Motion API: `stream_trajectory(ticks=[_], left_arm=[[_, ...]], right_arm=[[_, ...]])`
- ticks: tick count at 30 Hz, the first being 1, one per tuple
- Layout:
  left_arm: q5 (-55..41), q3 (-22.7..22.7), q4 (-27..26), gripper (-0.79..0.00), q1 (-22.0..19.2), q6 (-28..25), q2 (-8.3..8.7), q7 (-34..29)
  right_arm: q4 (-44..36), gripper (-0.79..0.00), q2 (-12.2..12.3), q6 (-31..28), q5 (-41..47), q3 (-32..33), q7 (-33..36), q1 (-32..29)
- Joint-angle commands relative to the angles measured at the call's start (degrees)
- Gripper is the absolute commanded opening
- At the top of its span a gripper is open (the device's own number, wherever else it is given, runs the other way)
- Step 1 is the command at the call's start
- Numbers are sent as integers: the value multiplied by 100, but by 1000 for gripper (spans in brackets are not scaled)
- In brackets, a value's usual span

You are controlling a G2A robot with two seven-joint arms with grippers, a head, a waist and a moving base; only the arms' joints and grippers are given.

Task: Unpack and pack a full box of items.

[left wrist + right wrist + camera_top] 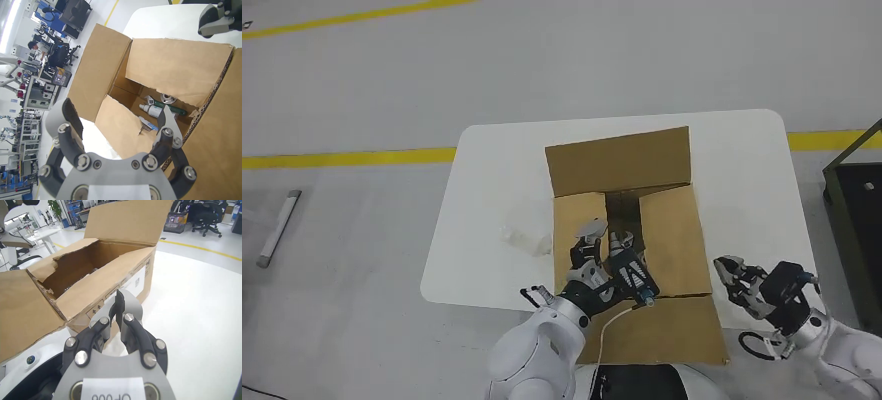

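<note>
Our left gripper (605, 240) hangs spread wide and empty over the gap between the inner flaps of the brown cardboard box (617, 160), which stands mid-way across the white worktop (492, 200). We judge it sits there because unpacking means reaching down through that gap. Our right gripper (732, 270) has its fingers pressed together on nothing, just beside the box's outer wall. We think it is still moving, to leave the left arm room.

The top view gives us the layout: outer flaps folded out, inner flaps half covering a dark opening. The left wrist view looks inside, where a green-handled adjustable wrench (177, 111), a white plastic tube (151, 109) just beside it, a round metal flange (167, 98) and a clear blister pack (148, 126) lie on the bottom, so much unpacking is left. The right wrist view adds the flap's torn edge and the box's labelled side wall.
</note>
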Motion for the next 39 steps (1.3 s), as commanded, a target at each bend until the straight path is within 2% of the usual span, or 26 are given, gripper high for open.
stream_trajectory(ticks=[1, 9, 15, 20, 28, 34, 35, 36, 37, 38, 39], left_arm=[[0, 0, 0, 0, 0, 0, 0, 0], [0, 0, 0, 0, 0, 0, 0, 0], [-6, -8, 26, 0, 15, 45, 1, 40], [135, 46, 365, 0, -32, 231, -8, 118], [367, 162, 1176, 0, -338, 609, -85, -328], [1277, 291, 1515, 0, -581, 462, -77, -443], [1356, 309, 1525, -49, -574, 449, -75, -433], [1431, 318, 1533, -163, -565, 419, -73, -437], [1479, 315, 1542, -400, -548, 410, -72, -449], [1502, 307, 1551, -489, -530, 399, -72, -454], [1579, 296, 1563, -616, -524, 394, -69, -469]], right_arm=[[-26, -785, -13, -18, -55, -144, 33, 55], [-77, -785, -52, -280, -244, -610, 84, 174], [-110, -785, -50, -234, -203, -444, 15, 148], [-88, -785, -37, -251, -72, -152, -60, 37], [-168, -785, -33, -260, 71, 174, -140, -146], [-162, -785, -43, -291, 77, 243, -191, -229], [-162, -785, -45, -293, 73, 244, -197, -234], [-161, -785, -47, -295, 68, 245, -202, -238], [-159, -785, -49, -296, 60, 246, -203, -241], [-157, -785, -51, -298, 54, 245, -199, -243], [-155, -785, -53, -301, 57, 242, -195, -241]])
